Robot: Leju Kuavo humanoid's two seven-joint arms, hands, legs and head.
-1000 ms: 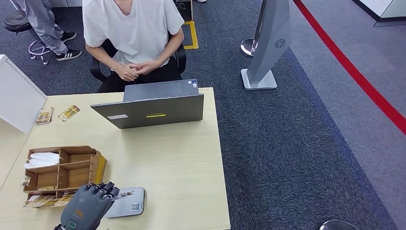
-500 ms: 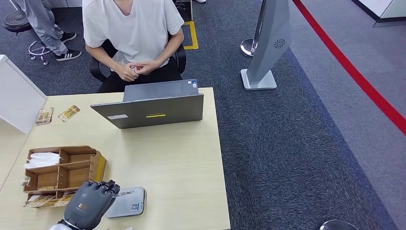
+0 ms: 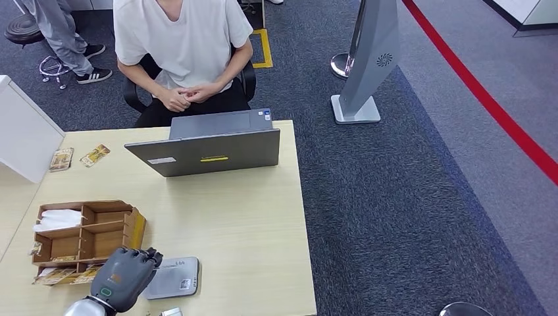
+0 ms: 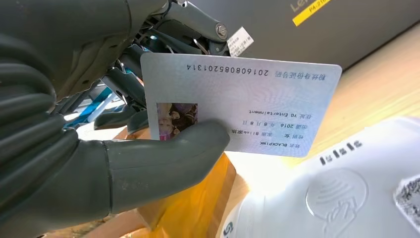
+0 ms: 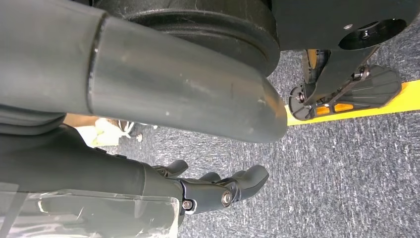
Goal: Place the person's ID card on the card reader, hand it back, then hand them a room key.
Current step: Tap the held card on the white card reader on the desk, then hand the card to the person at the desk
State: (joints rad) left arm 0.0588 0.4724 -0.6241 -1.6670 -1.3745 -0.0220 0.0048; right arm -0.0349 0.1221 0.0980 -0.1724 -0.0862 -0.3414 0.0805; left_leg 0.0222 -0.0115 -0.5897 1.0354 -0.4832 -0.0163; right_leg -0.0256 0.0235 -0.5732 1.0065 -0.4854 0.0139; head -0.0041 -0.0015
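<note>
Left wrist view: left hand (image 4: 74, 148) pinches the ID card (image 4: 257, 106) above the card reader (image 4: 337, 198).

A laptop (image 3: 209, 150) is set at the far edge of the table (image 3: 250, 224), and a person (image 3: 181, 46) is seated just behind it. A compartmented box (image 3: 85, 237) is placed near the table's left side. The card reader (image 3: 176, 276) is laid just right of the box, at the near edge. The left hand (image 3: 125, 276) is positioned between the box and the reader, and the ID card (image 4: 247, 106) is pinched in it above the reader.
</note>
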